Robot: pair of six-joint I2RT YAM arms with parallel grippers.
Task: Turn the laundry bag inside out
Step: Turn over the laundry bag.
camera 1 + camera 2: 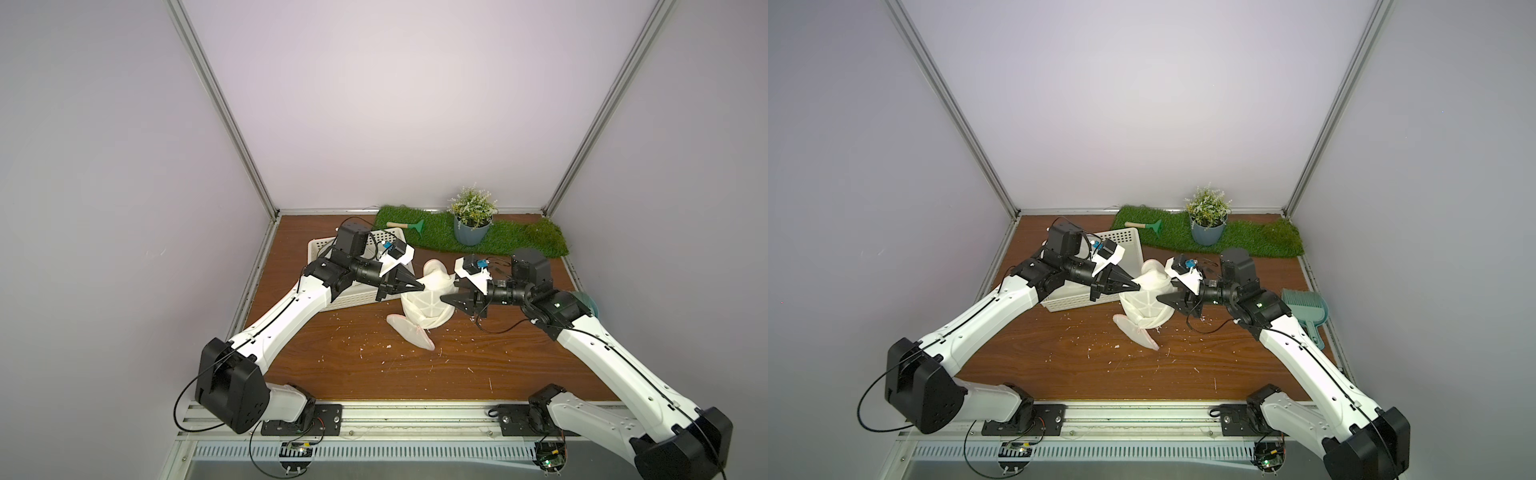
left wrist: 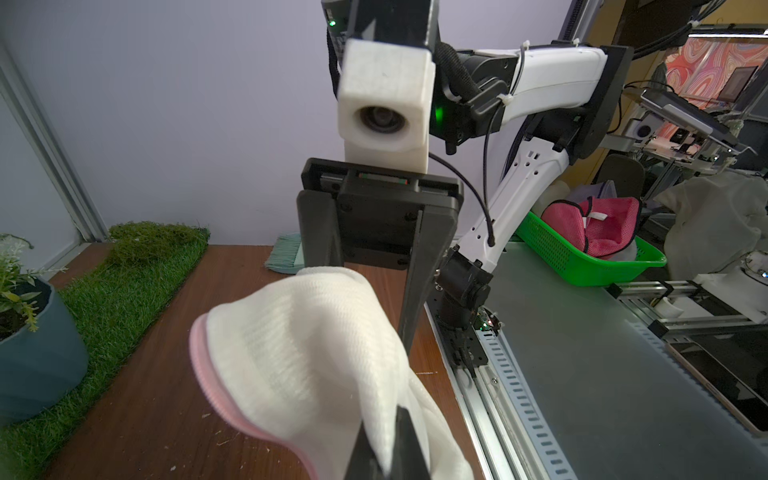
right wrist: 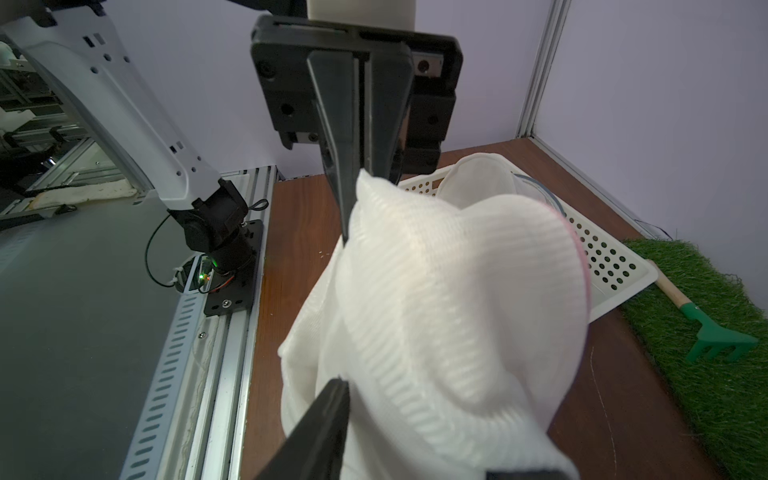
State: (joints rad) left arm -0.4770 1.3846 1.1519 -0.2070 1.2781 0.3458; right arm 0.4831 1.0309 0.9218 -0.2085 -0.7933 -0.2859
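The laundry bag (image 1: 428,303) (image 1: 1144,307) is white mesh with a pink zipper edge. It hangs bunched over the middle of the wooden table (image 1: 374,365), its lower end clear of the wood. My left gripper (image 1: 422,286) (image 2: 386,453) comes in from the left and is shut on a pinch of the bag's fabric (image 2: 299,353). My right gripper (image 1: 449,291) (image 3: 415,428) reaches in from the right. Its fingers (image 2: 424,270) stand wide apart around a bulge of the bag (image 3: 457,299), with one fingertip touching the mesh.
A white perforated basket (image 1: 357,297) (image 3: 602,257) sits behind the left arm with something white inside. A grass mat (image 1: 436,237) at the back carries a potted plant (image 1: 471,224) and a small green rake (image 1: 409,225). A teal dustpan (image 1: 1304,307) lies at the right edge.
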